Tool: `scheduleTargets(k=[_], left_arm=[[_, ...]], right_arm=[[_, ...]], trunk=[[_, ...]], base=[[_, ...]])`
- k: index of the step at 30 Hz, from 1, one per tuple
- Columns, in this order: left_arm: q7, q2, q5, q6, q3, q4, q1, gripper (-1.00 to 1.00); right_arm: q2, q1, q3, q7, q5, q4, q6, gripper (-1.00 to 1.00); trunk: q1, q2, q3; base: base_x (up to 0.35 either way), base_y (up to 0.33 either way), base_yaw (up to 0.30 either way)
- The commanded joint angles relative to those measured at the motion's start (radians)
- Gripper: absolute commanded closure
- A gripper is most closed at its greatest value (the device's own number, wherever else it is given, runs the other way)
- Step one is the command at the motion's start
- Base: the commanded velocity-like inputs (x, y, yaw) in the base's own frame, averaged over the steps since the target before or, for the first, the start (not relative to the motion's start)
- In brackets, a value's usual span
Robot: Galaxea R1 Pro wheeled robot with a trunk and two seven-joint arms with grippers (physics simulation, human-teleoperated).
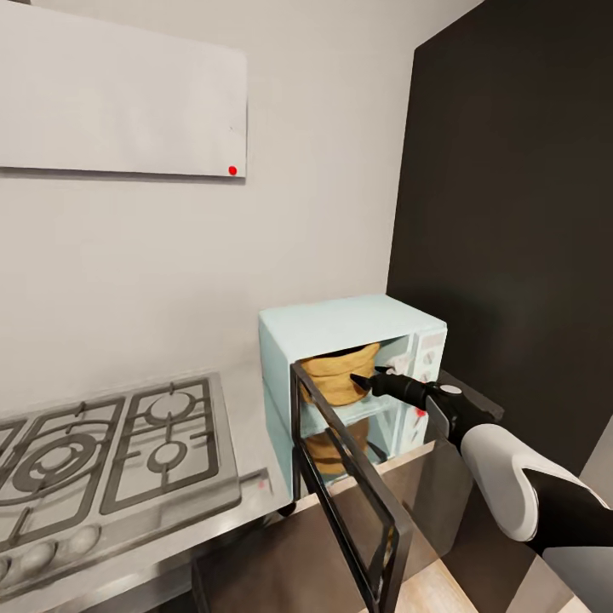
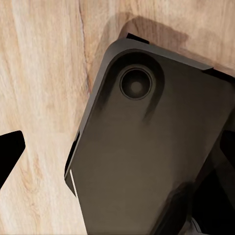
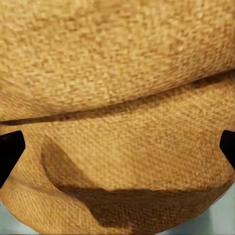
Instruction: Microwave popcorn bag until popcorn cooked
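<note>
My right tool [image 1: 372, 380], spread open, sits right against the popcorn bag [image 1: 339, 375], which stands upright inside the microwave [image 1: 345, 328] at the surface's right end, door [image 1: 349, 481] open.

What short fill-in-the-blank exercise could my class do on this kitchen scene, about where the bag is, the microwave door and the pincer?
1. The popcorn bag sits inside the pale-blue ____.
2. The microwave's dark glass door stands ____.
3. The right pincer reaches toward the bag at the microwave's opening, from the robot's ____ side.
4. On the countertop beside the microwave lies a gas ____ with grates.

Missing words: microwave; open; right; hob
</note>
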Motion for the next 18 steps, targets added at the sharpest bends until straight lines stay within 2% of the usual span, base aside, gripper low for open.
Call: scheduleTargets(k=[1,7,18], left_arm=[[0.001,0.000,-0.001,-0.002,0.007,-0.001,0.000,-1.00],[0.001,0.000,-0.001,-0.002,0.007,-0.001,-0.001,-1.00],[0.001,0.000,-0.001,-0.002,0.007,-0.001,0.000,-1.00]], right_arm=[[0.001,-0.001,-0.007,0.004,0.010,0.005,-0.005,-1.00],[0.021,-0.001,-0.007,0.005,0.009,0.020,-0.003,-1.00],[0.023,-0.001,-0.007,0.007,0.007,0.022,0.000,-1.00]], trunk=[[0.000,-0.001,-0.001],[0.000,-0.001,-0.001],[0.000,-0.001,-0.001]], base=[[0.000,0.000,0.000],[0.000,0.000,0.000],[0.041,0.000,0.000]])
